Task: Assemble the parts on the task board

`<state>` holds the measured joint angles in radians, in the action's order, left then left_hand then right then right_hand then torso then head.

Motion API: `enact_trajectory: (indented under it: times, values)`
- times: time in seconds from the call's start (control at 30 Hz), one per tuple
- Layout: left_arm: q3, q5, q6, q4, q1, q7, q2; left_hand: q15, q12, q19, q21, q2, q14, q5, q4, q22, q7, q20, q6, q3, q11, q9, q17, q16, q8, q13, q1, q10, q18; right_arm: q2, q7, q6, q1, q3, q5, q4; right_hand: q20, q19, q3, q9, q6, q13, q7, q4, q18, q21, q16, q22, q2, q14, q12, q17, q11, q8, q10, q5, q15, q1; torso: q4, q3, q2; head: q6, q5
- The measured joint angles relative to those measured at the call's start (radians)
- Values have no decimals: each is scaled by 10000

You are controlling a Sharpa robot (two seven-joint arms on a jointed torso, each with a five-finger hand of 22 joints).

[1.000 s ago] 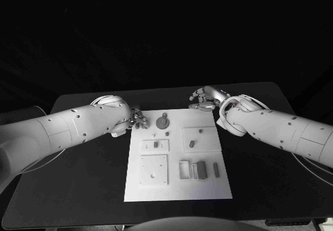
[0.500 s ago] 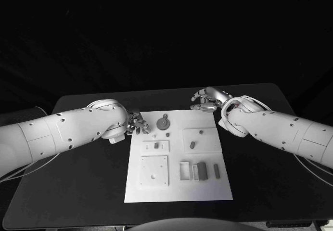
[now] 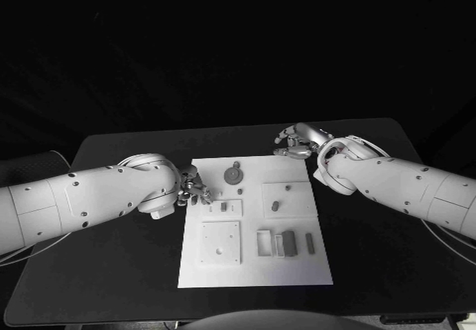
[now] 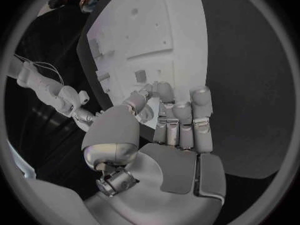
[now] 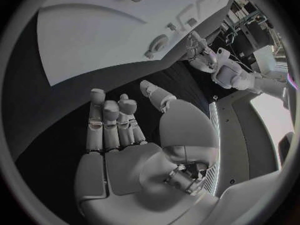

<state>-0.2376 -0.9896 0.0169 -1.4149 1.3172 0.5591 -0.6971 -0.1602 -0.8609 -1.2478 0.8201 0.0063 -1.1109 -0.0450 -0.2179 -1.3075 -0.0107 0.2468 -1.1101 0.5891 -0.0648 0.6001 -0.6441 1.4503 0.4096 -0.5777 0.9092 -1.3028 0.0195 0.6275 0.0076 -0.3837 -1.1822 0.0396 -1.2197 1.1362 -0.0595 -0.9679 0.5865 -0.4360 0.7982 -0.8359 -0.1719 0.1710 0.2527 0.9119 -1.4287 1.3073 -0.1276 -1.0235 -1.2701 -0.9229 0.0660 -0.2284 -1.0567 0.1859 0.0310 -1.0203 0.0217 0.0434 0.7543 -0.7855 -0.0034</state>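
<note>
White task board (image 3: 253, 268) mid-table, grey parts (image 3: 287, 242) lying on it, awaiting assembly | left hand (image 3: 192, 187) at board's left edge, fingers curled; hold cannot be told | right hand (image 3: 296, 142) off far corner, fingers apart, holding nothing

dim scene, bright white board, fisheye-warped wrist views.

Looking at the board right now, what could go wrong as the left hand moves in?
The left hand hangs at the task board edge, close to a small upright part; its fingers might knock it over. The round part lies nearby and may get nudged. The right hand sits off the far corner, unable to steady anything.
</note>
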Motion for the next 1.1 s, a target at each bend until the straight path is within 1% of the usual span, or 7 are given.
enact_trajectory:
  times: [0.2,0.33,0.37,0.43,0.5,0.87,1.1]
  values:
    - [7,-63,55,-198,-30,108,-57,6,-19,-35,6,-29,-26,-24,-2,0,1,-6,-31,-2,-18,-4,-26,3,0,0,-29,-19,-1,29,-2,2,0,0,0,4,0,0,0,0,-2,0,2,0,-7,0,0,0,0,2,0,4,0,0,0,0,-1,0,1,-1,0,-26,22]
    - [7,-187,84,-216,-58,151,-62,-12,-19,-73,5,-67,-76,-25,-4,1,8,0,-74,-3,-52,-5,-33,9,0,-5,-67,-56,-1,30,-3,2,0,0,0,9,0,0,0,0,-4,0,5,0,-38,0,0,0,0,11,0,9,-1,0,-1,0,-11,0,0,2,0,-44,40]
    - [6,-221,91,-215,-62,159,-58,-26,-19,-74,6,-85,-99,-25,-5,1,20,0,-90,-3,-30,-7,-40,9,0,-9,-86,-93,-1,30,-3,3,0,0,0,10,0,0,0,0,-6,-1,4,0,-38,0,0,0,0,14,0,9,-1,0,-1,0,-13,0,0,3,0,-45,44]
    - [6,-290,104,-206,-76,171,-33,-56,-18,-112,6,-138,-143,-25,-19,1,39,30,-138,11,-90,-21,-41,9,0,-9,-139,-161,-1,29,-4,3,0,0,0,12,0,0,0,-1,-17,-1,-6,0,-41,0,0,0,0,14,0,9,-1,0,-1,0,-14,0,-2,5,0,-47,50]
    - [6,-352,111,-176,-102,182,18,-77,-19,-157,6,-143,-185,-25,-31,1,49,50,-160,27,-103,-25,-56,9,0,-9,-143,-179,-2,29,-4,3,0,0,0,13,0,0,0,-1,-33,-1,-20,0,-43,0,0,0,0,15,0,9,-1,0,-1,0,-15,0,-7,5,2,-54,52]
    - [6,-572,96,11,-279,210,183,-59,-57,-158,44,-143,-205,-23,-17,2,37,49,-175,66,-104,-49,-82,51,0,-18,-144,-182,-2,40,-4,6,0,0,1,10,0,0,0,-1,-40,-1,-25,0,-49,0,0,0,0,19,0,8,-2,0,-1,0,-18,0,-19,6,10,-105,26]
    - [6,-640,22,45,-302,254,205,-54,-56,-157,44,-144,-211,-6,-18,-1,35,47,-173,65,-106,-57,-97,51,0,-17,-144,-183,-2,49,-5,8,0,0,1,13,0,0,0,-2,-40,-2,-24,0,-53,0,0,0,0,20,0,8,-16,0,-16,0,-19,0,-14,12,10,-131,19]
